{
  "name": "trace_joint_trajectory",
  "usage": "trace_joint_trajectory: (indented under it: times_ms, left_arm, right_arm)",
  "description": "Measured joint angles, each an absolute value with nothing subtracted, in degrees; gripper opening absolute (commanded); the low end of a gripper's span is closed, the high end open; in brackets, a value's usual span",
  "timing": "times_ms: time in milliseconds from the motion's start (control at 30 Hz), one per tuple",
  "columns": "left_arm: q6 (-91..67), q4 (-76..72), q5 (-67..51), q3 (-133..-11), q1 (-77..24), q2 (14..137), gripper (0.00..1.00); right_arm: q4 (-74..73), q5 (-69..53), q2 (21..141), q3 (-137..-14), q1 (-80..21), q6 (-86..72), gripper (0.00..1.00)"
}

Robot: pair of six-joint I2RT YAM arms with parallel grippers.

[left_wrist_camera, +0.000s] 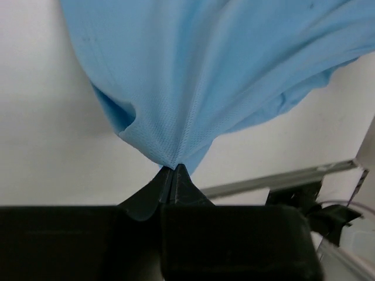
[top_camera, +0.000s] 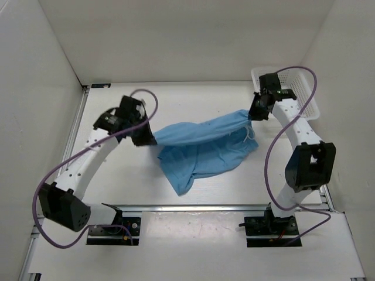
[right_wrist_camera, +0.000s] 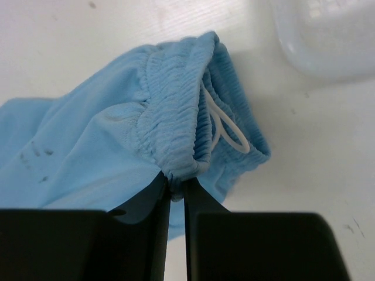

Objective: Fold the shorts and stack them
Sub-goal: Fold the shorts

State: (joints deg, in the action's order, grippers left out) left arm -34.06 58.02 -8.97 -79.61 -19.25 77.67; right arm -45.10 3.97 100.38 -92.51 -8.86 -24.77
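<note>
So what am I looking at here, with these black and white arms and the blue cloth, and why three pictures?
These are two robot arms bolted to a table. One picture looks down from above; the other two come from small cameras on each wrist. The left gripper pinches a thin corner of the shorts, and the right gripper pinches the gathered waistband, near the white drawstring. Between them the cloth is stretched, and the rest droops onto the table. A white mesh basket stands at the far right corner.
</note>
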Motion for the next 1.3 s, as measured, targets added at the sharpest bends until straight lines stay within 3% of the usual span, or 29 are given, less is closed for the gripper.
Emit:
trace_joint_trajectory:
  times_ms: [233, 633, 667, 700, 733, 767, 800, 833, 867, 1000, 1267, 1300]
  left_arm:
    - [-43.09, 56.64, -7.55, -63.11, -35.14, 74.72, 0.10]
    - [-49.65, 54.54, -4.36, -57.93, -46.57, 78.28, 0.10]
    - [-50.13, 54.39, -4.27, -57.12, -47.68, 78.76, 0.10]
    - [-50.54, 54.39, -4.29, -56.34, -48.77, 79.15, 0.10]
    - [-50.92, 54.33, -4.32, -55.55, -49.71, 79.59, 0.24]
    - [-51.09, 54.30, -4.47, -54.92, -50.48, 80.14, 0.45]
    - [-51.48, 54.24, -4.78, -54.35, -51.13, 80.84, 0.91]
    - [-51.77, 54.19, -5.06, -53.84, -51.59, 81.69, 1.00]
    - [-52.12, 54.19, -5.23, -53.58, -51.81, 82.81, 1.00]
    - [-53.30, 53.36, -5.32, -53.17, -51.88, 87.26, 1.00]
    - [-54.50, 50.78, -5.58, -53.80, -51.86, 96.16, 1.00]
    - [-54.50, 50.98, -5.65, -54.06, -51.88, 96.36, 0.90]
  right_arm:
    - [-44.47, 8.95, 87.24, -73.45, -8.14, -27.05, 0.01]
    - [-43.13, 13.19, 68.75, -51.79, -7.44, -31.20, 0.01]
    - [-43.22, 13.39, 67.40, -50.83, -7.33, -31.40, 0.07]
    - [-43.31, 13.56, 66.26, -50.06, -7.20, -31.59, 0.22]
    - [-43.44, 13.80, 65.06, -49.23, -7.16, -31.97, 0.40]
    - [-43.55, 13.98, 64.29, -48.62, -7.14, -32.53, 0.65]
    - [-43.48, 14.15, 63.81, -48.05, -7.14, -32.86, 0.73]
    - [-43.53, 14.33, 63.59, -47.51, -7.01, -33.06, 0.80]
    - [-43.51, 14.20, 63.46, -46.96, -6.76, -33.52, 0.89]
    - [-43.77, 11.53, 63.42, -45.15, -4.27, -35.94, 0.99]
    - [-43.64, 9.21, 62.59, -40.95, -0.10, -40.14, 0.99]
    - [-43.66, 8.97, 62.61, -40.16, 0.25, -40.53, 0.99]
